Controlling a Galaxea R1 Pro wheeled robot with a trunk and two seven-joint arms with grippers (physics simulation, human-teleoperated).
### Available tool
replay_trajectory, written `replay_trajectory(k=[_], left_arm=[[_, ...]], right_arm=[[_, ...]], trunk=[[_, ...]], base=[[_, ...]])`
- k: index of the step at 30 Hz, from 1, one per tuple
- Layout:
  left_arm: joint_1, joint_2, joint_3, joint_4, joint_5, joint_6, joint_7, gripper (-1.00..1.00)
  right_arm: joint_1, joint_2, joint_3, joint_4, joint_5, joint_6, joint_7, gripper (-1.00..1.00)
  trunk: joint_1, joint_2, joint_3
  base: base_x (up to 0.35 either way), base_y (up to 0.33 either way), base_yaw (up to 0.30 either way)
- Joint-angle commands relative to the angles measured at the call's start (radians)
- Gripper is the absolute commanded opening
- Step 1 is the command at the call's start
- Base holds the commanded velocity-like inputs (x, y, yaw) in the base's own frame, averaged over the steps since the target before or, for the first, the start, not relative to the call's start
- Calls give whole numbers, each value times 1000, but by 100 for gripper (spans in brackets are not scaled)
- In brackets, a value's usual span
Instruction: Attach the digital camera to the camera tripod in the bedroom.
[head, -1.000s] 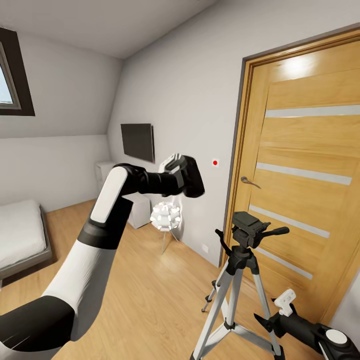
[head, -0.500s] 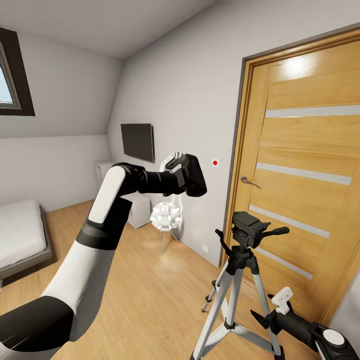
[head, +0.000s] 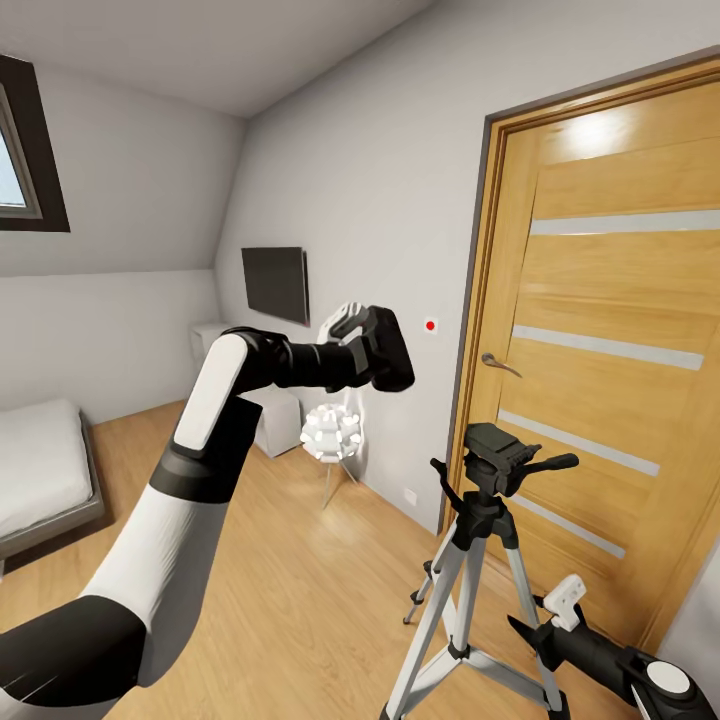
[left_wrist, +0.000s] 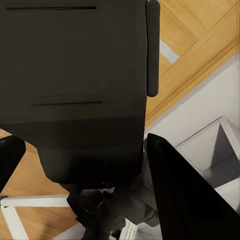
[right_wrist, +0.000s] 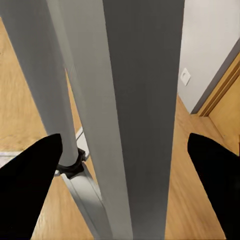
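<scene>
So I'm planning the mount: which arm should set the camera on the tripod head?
Left. Its gripper already holds the digital camera above the camera tripod; the right gripper sits low, open around a leg.

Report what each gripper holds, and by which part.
Left gripper holds the digital camera by its body. Right gripper is open beside a camera tripod leg, holding nothing.

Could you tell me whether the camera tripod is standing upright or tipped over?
Upright: the camera tripod stands on its spread silver legs before the door, pan head on top.
</scene>
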Motion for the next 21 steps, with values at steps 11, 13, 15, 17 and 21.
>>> replay_trajectory(k=[11, 13, 15, 17, 21], left_arm=[[9, 6, -60, -6, -42, -9, 11, -100], [2, 19, -106, -12, -127, 0, 9, -100], [-10, 37, -174, -31, -224, 8, 3, -100], [-24, 63, -218, -44, -283, 8, -22, -100], [-56, 114, -262, -58, -338, 8, -97, -100]], right_arm=[[0, 1, -3, 0, 7, -2, 5, -100], [0, 1, -3, 0, 7, -1, 3, -100], [0, 1, -3, 0, 8, -1, 2, -100], [0, 1, -3, 0, 8, -2, 1, -100], [0, 1, -3, 0, 8, -2, 0, -100]], trunk=[[0, -1, 0], [0, -1, 0], [0, -1, 0], [0, -1, 0], [0, -1, 0]], base=[[0, 0, 0], [0, 0, 0], [0, 0, 0], [0, 0, 0], [0, 0, 0]])
